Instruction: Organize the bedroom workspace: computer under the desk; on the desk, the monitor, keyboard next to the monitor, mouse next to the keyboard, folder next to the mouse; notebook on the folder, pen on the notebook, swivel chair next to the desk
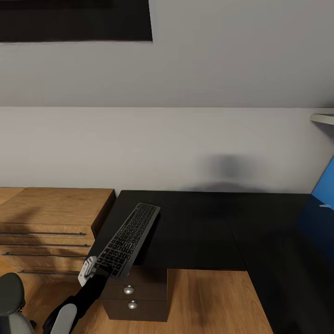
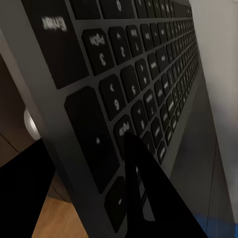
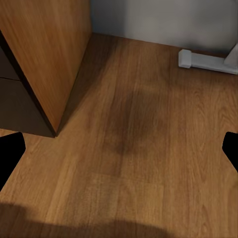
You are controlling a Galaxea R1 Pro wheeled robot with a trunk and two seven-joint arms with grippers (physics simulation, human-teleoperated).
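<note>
My left gripper (image 1: 96,270) is shut on the near end of the black keyboard (image 1: 128,237). It holds the keyboard tilted above the left end of the black-topped desk (image 1: 199,227). In the left wrist view the keyboard's dark keys (image 2: 134,74) run away from the camera, with one black finger (image 2: 141,198) lying over them and the other beneath the edge. The right gripper (image 3: 119,151) is open over bare wooden floor, its fingertips (image 3: 10,156) far apart with nothing between them. A bit of the grey swivel chair (image 1: 10,297) shows at the lower left.
A light-wood dresser (image 1: 46,218) stands against the desk's left end. The dark drawer unit (image 1: 134,297) sits under the desk below the keyboard. The blue back panel (image 1: 324,185) rises at the right. A wood side panel (image 3: 44,59) and a white foot (image 3: 203,60) show by the floor.
</note>
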